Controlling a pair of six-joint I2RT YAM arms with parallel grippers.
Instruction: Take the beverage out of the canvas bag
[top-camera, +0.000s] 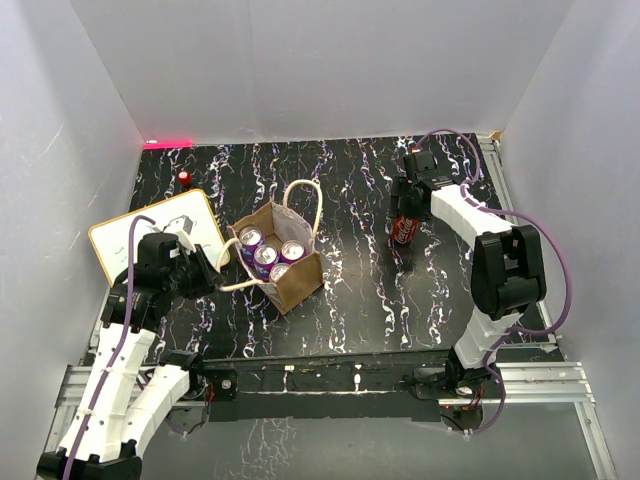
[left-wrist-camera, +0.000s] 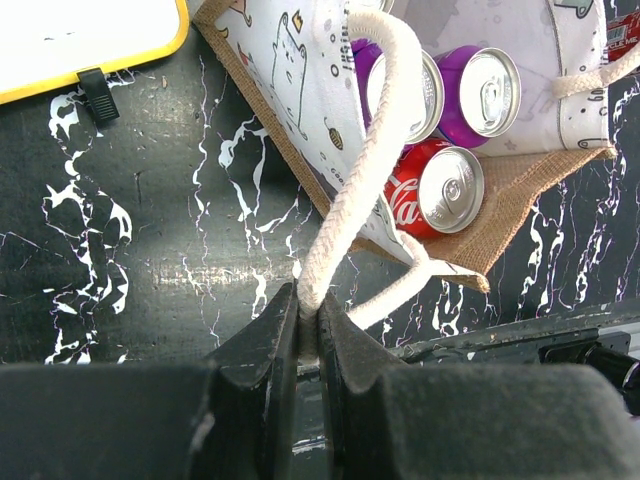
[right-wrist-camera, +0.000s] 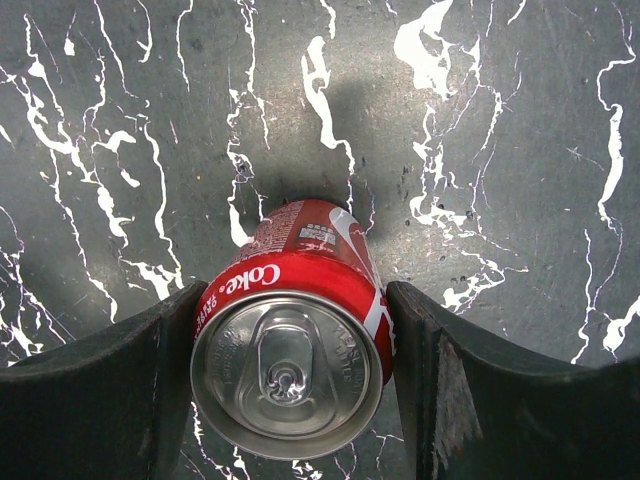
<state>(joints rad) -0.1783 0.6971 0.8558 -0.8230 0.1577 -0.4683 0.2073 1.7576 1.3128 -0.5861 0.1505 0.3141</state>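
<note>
The tan canvas bag (top-camera: 297, 282) stands left of centre on the black marbled table and holds four cans, three purple (top-camera: 252, 238) and one red (left-wrist-camera: 440, 190). My left gripper (top-camera: 214, 273) is shut on one cream-white handle (left-wrist-camera: 352, 185) at the bag's left side and holds the loop taut; the bag's brown side (left-wrist-camera: 520, 195) tilts toward it. My right gripper (top-camera: 408, 200) is at the back right, its fingers pressed against both sides of an upright red Coke can (top-camera: 405, 229). In the right wrist view the can (right-wrist-camera: 285, 385) fills the gap between the fingers (right-wrist-camera: 150, 370).
A yellow-rimmed whiteboard (top-camera: 150, 232) lies at the left, just behind my left gripper; it also shows in the left wrist view (left-wrist-camera: 80, 40). A small red object (top-camera: 184, 177) sits at the back left. White walls enclose the table on three sides.
</note>
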